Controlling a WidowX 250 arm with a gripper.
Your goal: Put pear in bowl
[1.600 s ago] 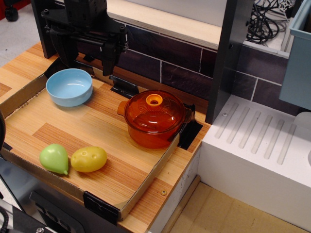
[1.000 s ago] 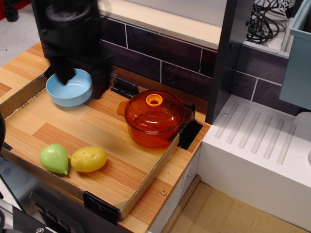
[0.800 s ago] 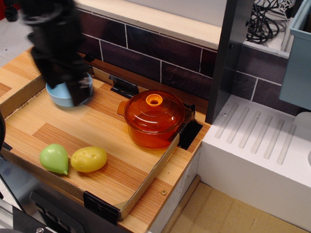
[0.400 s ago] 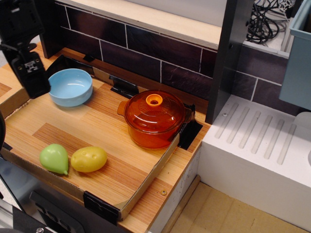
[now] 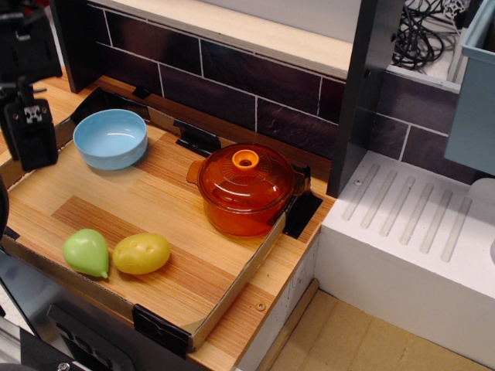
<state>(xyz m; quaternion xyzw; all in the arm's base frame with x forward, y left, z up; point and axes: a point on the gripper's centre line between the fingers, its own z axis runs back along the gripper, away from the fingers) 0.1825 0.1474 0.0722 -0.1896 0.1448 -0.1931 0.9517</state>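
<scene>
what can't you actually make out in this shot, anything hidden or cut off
- Gripper: in the only view it sits at the left edge, dark on dark; whether its fingers are open or shut cannot be told.
- Orange pot: contents hidden by its tinted lid.
- Pear: its underside, and whether it touches the yellow toy.

A single camera looks down at a steep angle from above and in front of the wooden tabletop [image 5: 166, 197], set near enough that the orange translucent lidded pot [image 5: 246, 188] sits just left of frame centre. Behind the pot runs the dark tiled back wall [image 5: 232, 77]; right of it lies a white ribbed drainboard [image 5: 418, 224]. The frame's left edge crops the black gripper [image 5: 29, 135].
</scene>
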